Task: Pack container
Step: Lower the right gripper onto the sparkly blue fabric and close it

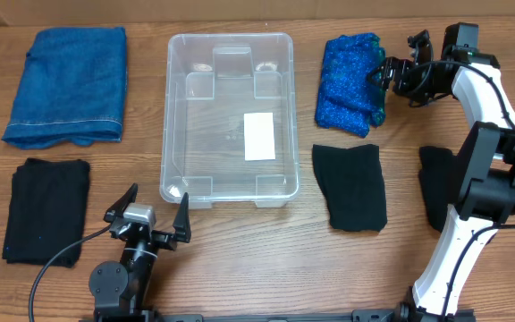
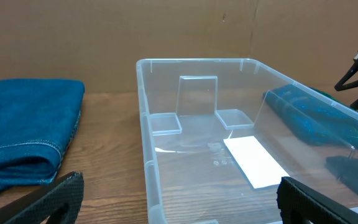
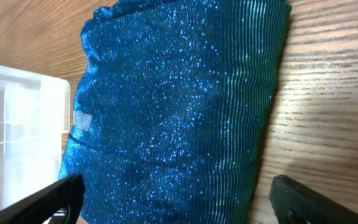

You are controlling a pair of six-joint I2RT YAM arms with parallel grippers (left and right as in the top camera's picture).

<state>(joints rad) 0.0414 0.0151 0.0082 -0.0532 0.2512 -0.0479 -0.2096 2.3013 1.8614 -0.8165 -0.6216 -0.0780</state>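
Note:
The clear plastic container (image 1: pixel 229 116) stands empty at the table's middle, a white label (image 1: pixel 259 136) on its bottom; it also shows in the left wrist view (image 2: pixel 229 149). My left gripper (image 1: pixel 155 217) is open and empty at the front, just before the container's near left corner. My right gripper (image 1: pixel 384 70) is open at the back right, beside the right edge of a folded sparkly blue cloth (image 1: pixel 350 72). In the right wrist view the cloth (image 3: pixel 179 112) lies between the spread fingers (image 3: pixel 179 199), ungrasped.
A folded blue denim cloth (image 1: pixel 68 85) lies at the back left. Black folded cloths lie at the front left (image 1: pixel 47 210), right of the container (image 1: pixel 350 186), and partly under the right arm (image 1: pixel 438 183).

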